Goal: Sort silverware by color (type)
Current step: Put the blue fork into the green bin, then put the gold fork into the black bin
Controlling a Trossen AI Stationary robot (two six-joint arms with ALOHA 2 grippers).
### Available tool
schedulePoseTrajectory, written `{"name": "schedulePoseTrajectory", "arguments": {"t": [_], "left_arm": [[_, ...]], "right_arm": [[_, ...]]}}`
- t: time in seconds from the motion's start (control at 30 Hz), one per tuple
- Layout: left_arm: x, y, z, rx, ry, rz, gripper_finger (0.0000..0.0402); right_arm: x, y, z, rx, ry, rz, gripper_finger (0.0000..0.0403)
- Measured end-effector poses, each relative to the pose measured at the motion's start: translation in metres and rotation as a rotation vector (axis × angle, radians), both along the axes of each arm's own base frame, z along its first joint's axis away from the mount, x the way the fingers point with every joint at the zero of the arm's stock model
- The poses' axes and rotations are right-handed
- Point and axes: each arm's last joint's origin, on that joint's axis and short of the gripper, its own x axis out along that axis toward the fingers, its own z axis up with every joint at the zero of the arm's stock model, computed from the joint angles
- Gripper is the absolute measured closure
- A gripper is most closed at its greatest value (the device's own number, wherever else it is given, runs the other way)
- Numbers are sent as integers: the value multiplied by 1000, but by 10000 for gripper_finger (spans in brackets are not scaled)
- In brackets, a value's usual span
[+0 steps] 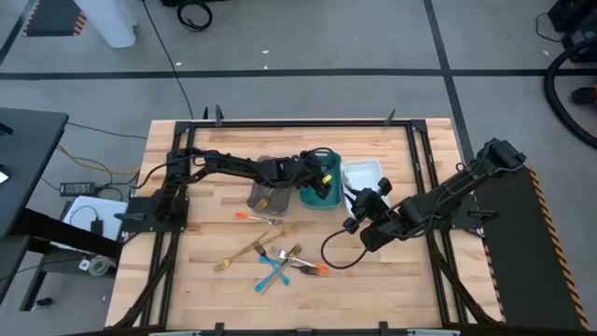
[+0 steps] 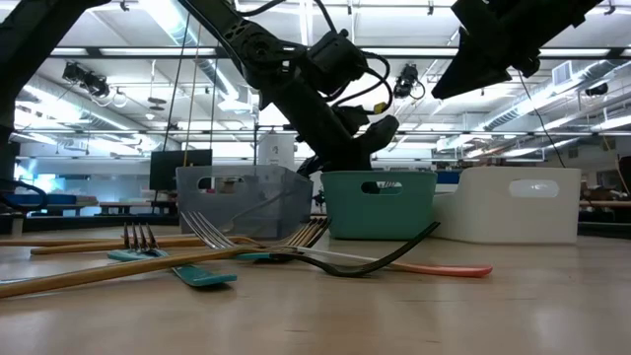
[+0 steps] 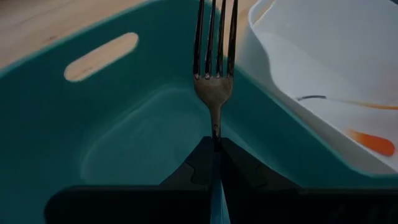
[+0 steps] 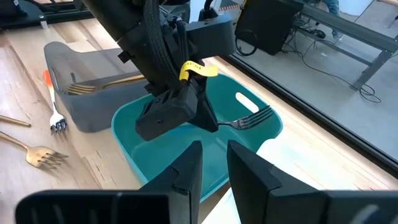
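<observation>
Left wrist view: the left gripper (image 3: 216, 146) has its jaws clamped on a dark blue-handled fork (image 3: 214, 68) over the teal plastic tray (image 3: 93, 124) (right gripper (image 4: 214, 158) waits nearby, jaws apart, empty).

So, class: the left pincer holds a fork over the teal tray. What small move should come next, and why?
Probably lower a little and open. The left pincer is shut on the blue-handled fork, whose tines already hang over the teal tray, which looks empty. The right pincer waits nearby.
</observation>
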Motion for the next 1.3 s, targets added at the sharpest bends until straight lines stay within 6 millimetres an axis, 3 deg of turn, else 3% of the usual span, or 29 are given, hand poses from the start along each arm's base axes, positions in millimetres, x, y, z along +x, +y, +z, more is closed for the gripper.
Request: {"name": "schedulePoseTrajectory", "arguments": {"t": [0.33, 0.77, 1.1, 1.3], "left_arm": [[-1, 0, -1, -18, 4, 13, 373], [-1, 2, -1, -25, -4, 25, 278], [0, 2, 3, -18, -26, 22, 276], [-3, 2, 24, 26, -65, -8, 276]], "right_arm": [[0, 0, 0, 2, -3, 0, 320], [0, 0, 0, 3, -6, 0, 320], [0, 0, 0, 3, -6, 0, 320], [1, 0, 0, 3, -6, 3, 320]]}}
